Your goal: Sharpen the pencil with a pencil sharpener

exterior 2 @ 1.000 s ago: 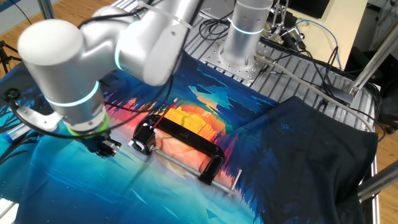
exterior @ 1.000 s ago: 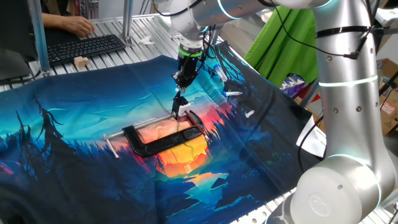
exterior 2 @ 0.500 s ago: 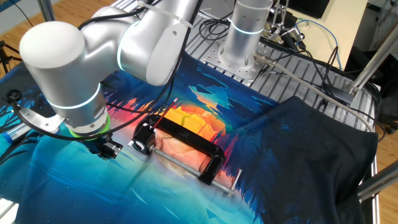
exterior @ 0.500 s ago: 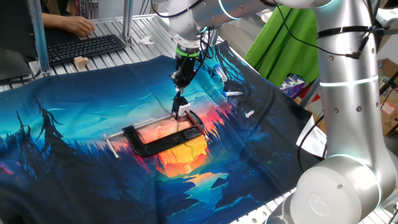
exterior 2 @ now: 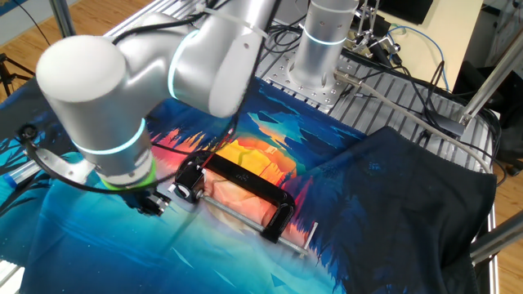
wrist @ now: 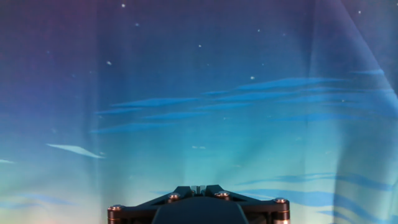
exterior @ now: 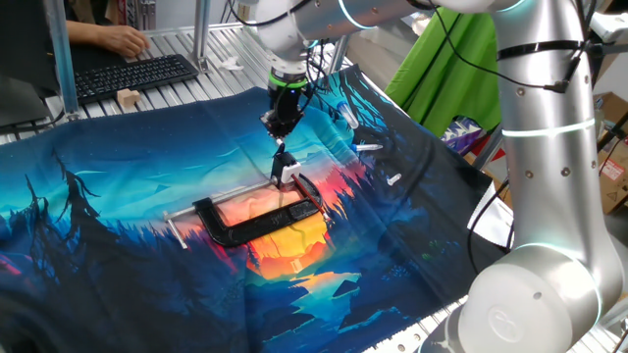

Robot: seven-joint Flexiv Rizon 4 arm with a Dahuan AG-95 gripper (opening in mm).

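Note:
The pencil sharpener [exterior: 287,177], a small black block with a white front, is held at the right end of the black C-shaped clamp [exterior: 257,224]. The pencil [exterior: 282,155], a long reddish stick, runs almost flat out of the sharpener. My gripper [exterior: 278,126] hangs just above and behind the sharpener's top, and I cannot tell whether they touch. In the hand view the gripper [wrist: 199,188] is shut, with only blue cloth ahead and no pencil in sight. In the other fixed view the gripper [exterior 2: 155,204] is beside the sharpener [exterior 2: 183,193]; I can just make out the pencil there.
The picture cloth [exterior: 118,216] covers the table. The clamp's silver rod [exterior: 175,224] sticks out at its left end. Small white loose bits [exterior: 371,148] lie to the right. A keyboard [exterior: 128,76] with a person's hand just behind it is at the back left.
In one fixed view my gripper has moved a little left and back, away from above the sharpener. The pencil, sharpener and clamp have not moved.

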